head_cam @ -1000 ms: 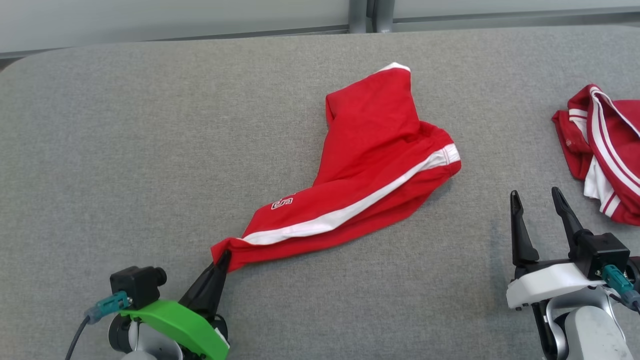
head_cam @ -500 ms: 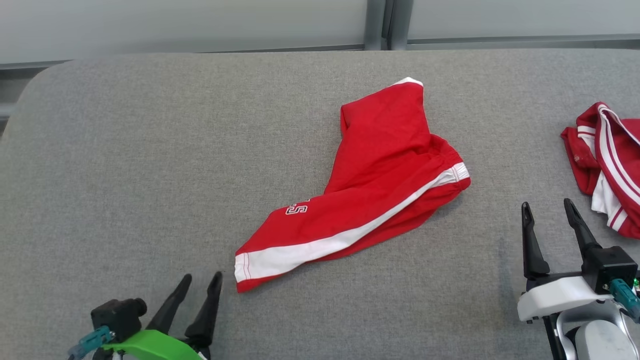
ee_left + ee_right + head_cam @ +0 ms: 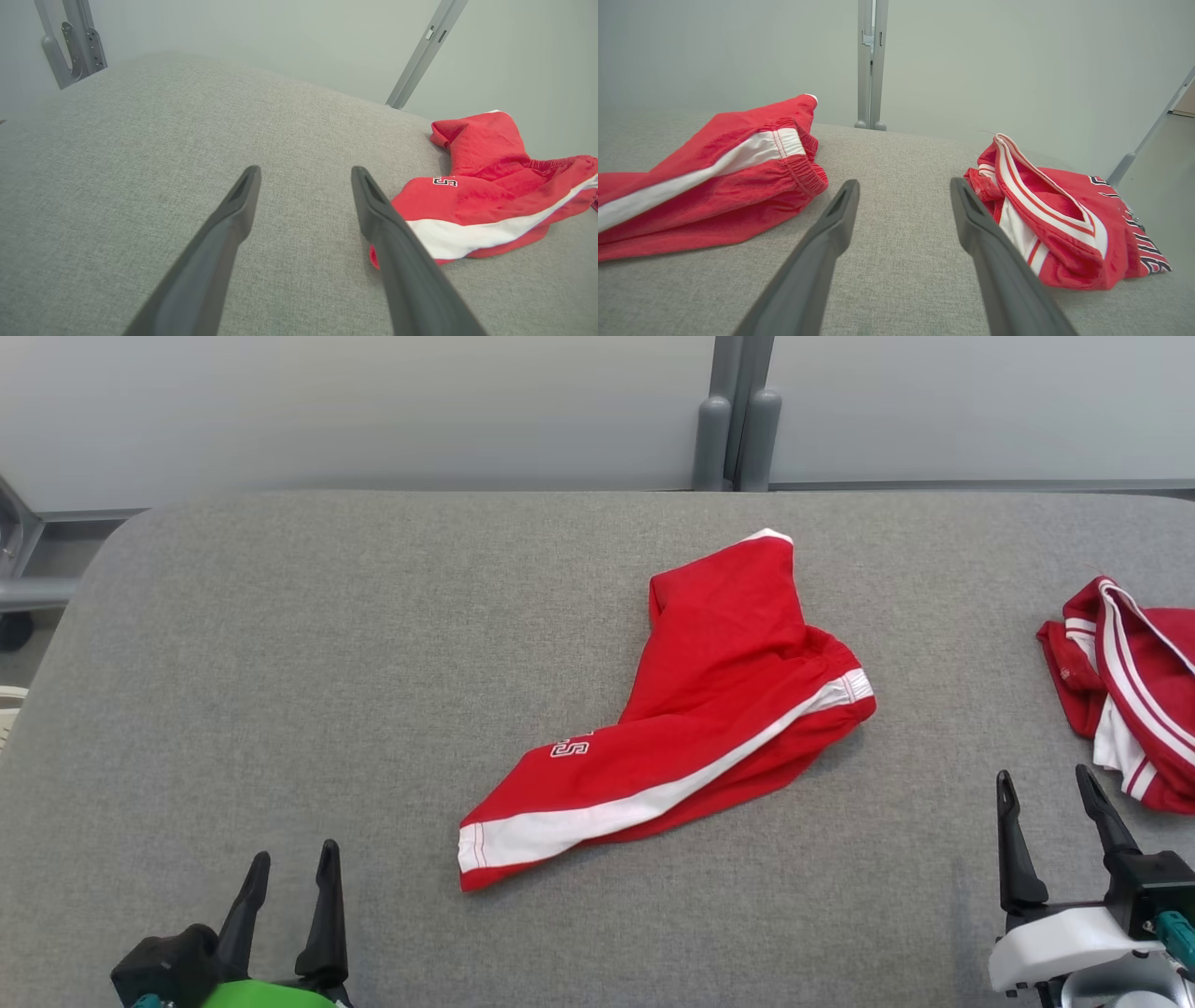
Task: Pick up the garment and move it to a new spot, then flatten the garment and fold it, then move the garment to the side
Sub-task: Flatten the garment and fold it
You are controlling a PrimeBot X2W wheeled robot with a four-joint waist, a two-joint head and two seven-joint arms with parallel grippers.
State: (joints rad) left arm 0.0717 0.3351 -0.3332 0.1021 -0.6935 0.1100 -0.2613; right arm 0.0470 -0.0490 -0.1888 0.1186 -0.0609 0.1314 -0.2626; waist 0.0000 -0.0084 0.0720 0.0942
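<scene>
The left gripper (image 3: 294, 854) is sitting at about 7 o'clock from the red shorts (image 3: 709, 709), its two dark fingers spread apart and gripping nothing. A second ago it was pinching the hem of the near leg; it has let go and is drawing back, so the hem is now lying free on the grey padded table (image 3: 373, 663), just off the fingers toward 4 o'clock in the left wrist view. The whole head view has also shifted, which is the camera moving, not the cloth.

The shorts are resting mid-table, bent and rumpled, one leg running toward 7 o'clock and the other toward 12. The move to a new spot is looking finished; flattening is likely coming next.

The right gripper (image 3: 1045, 775) is waiting at 4 o'clock from the shorts, fingers parted and empty. A second red garment (image 3: 1130, 691) is lying bunched at 3 o'clock, well apart.
</scene>
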